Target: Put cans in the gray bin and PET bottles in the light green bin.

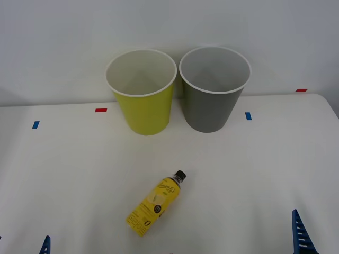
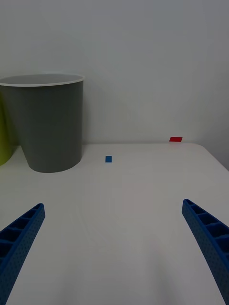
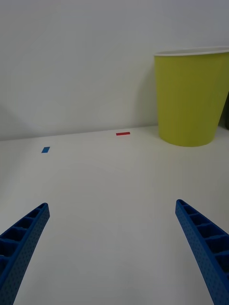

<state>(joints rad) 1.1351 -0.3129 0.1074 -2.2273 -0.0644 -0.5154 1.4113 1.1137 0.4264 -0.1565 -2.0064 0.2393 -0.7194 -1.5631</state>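
Bottle (image 1: 156, 203): lying on the table (image 1: 254, 169) (cap toward the bins), between left hand (image 3: 112, 252) and right hand (image 2: 114, 248); both spread wide, empty.

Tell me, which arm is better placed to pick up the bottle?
Probably left. The bottle lies nearer the left gripper than the right gripper, and the light green bin stands on the left too. Both grippers are open.
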